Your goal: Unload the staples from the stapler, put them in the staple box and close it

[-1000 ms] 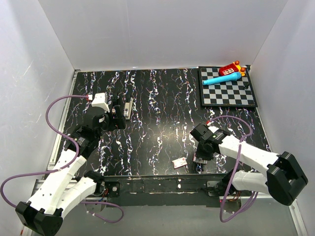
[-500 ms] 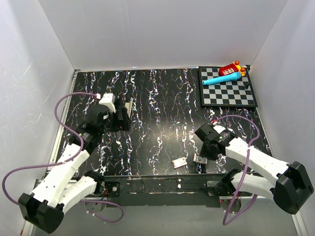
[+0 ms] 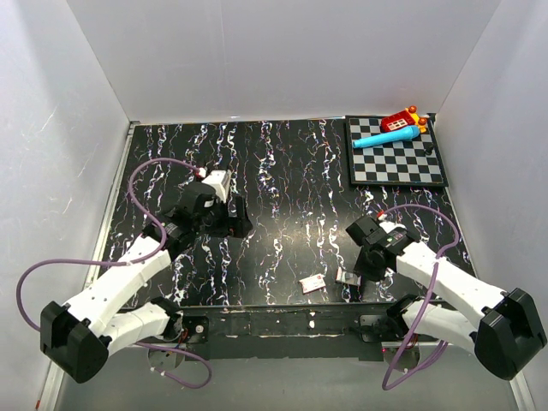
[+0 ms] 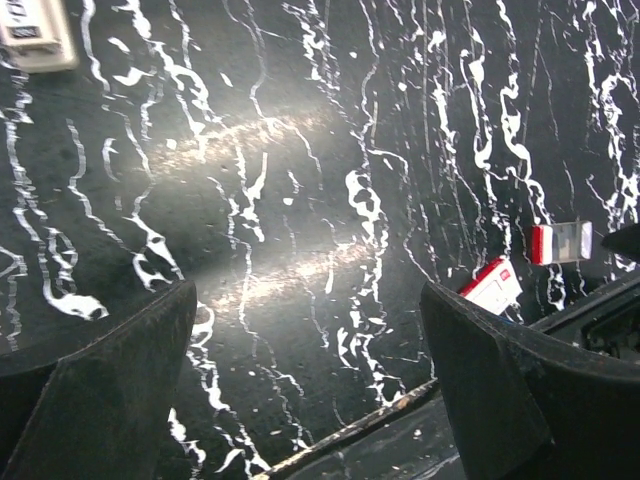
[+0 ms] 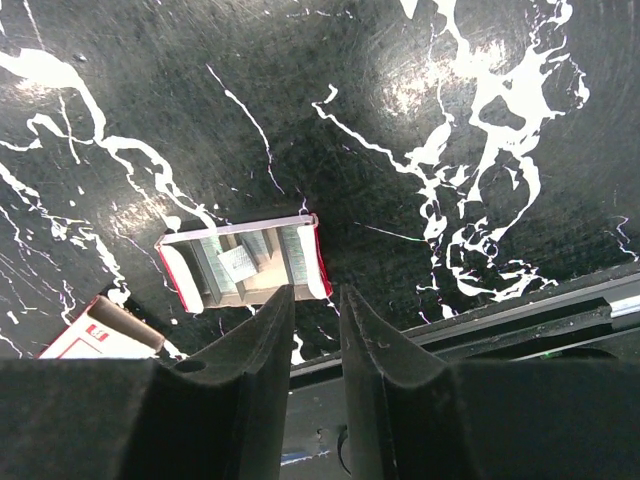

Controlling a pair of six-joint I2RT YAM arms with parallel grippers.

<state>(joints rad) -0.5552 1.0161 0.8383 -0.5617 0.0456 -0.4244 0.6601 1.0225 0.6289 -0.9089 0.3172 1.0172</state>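
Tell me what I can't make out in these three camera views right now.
- Stapler: only a pale corner, cut off at the left wrist view's top-left edge; the left arm's wrist hides it from above.
- Open red-edged tray: contents too blurred, right wrist view.
- Right gripper: whether its nearly closed jaws pinch anything, right wrist view.

Surface (image 3: 291, 180): black, veined with white, enclosed by pale walls.
Left claw (image 3: 233, 221): held well above the left-centre of the surface; its spread cannot be judged from above.
Right claw (image 3: 361, 269): lowered near the front edge, just beside a small grey item (image 3: 347, 276).
Red-and-white flat box (image 3: 312, 282): laid at the front edge, left of the grey item and apart from it.
Checkerboard (image 3: 402, 167): set in the far right corner.
Carried on the checkerboard: a blue pen-like object (image 3: 385, 137), a red toy (image 3: 400, 120) beside it, a small black piece (image 3: 430, 150).
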